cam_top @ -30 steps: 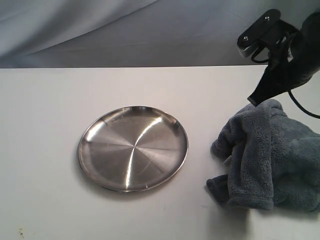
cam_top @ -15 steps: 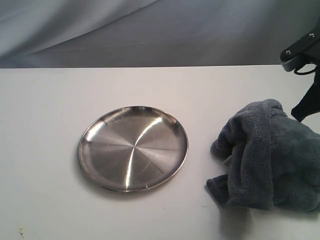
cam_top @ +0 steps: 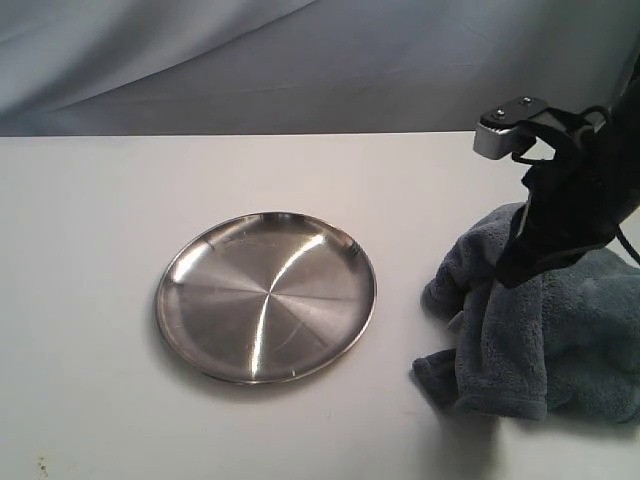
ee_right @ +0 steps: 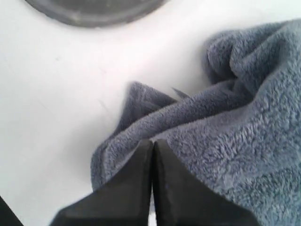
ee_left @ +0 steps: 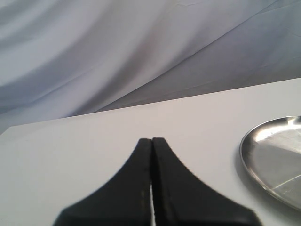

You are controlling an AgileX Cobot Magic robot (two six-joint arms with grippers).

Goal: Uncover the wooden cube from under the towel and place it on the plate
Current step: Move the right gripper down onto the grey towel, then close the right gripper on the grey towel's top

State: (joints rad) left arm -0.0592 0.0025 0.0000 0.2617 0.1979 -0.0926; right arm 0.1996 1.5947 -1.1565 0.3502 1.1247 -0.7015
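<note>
The shiny silver plate lies empty in the middle of the white table. To its right sits the grey-blue towel, bunched in a heap. The wooden cube is hidden. My right gripper is shut, its tips pressed together low over the near-left part of the heap. In the right wrist view the shut gripper points onto the towel, with the plate's rim beyond. My left gripper is shut and empty above bare table, with the plate off to one side.
A grey cloth backdrop hangs behind the table's far edge. The towel runs out of the exterior view at the right. White tabletop surrounds the plate on all sides.
My right arm swung out towards the right edge of the view, then came back lower, so the shut gripper now sits over the towel. The towel and the plate have not moved.
</note>
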